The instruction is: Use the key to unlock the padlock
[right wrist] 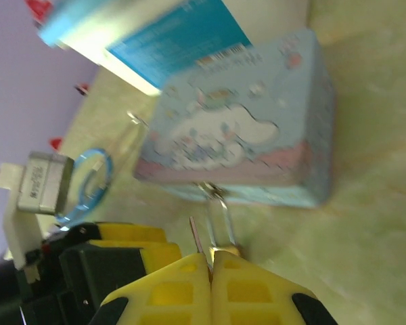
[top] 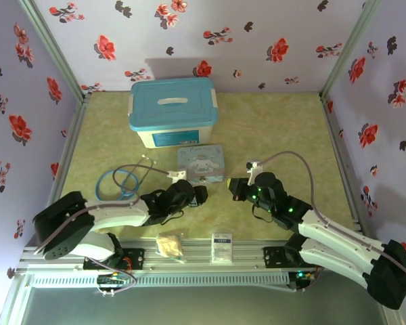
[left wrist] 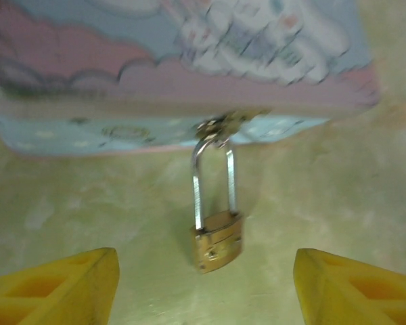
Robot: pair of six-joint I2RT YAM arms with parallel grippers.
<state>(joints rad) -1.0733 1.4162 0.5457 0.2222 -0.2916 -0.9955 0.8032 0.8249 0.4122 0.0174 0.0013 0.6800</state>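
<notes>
Left wrist: our left claw (left wrist: 204,261), spread, leaves padlock (left wrist: 218,242) loose; key (right wrist: 196,235) pinched in right claw (right wrist: 211,261) may shove it aside.

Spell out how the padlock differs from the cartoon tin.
Size: the padlock is tiny; the cartoon tin is far bigger. Colour: the padlock has a brass-gold body and a silver shackle; the tin is pale blue and pink with a cartoon. Shape: the padlock is a small block with a thin loop; the tin is a flat rectangular box. Shared: they are joined at the tin's latch.
</notes>
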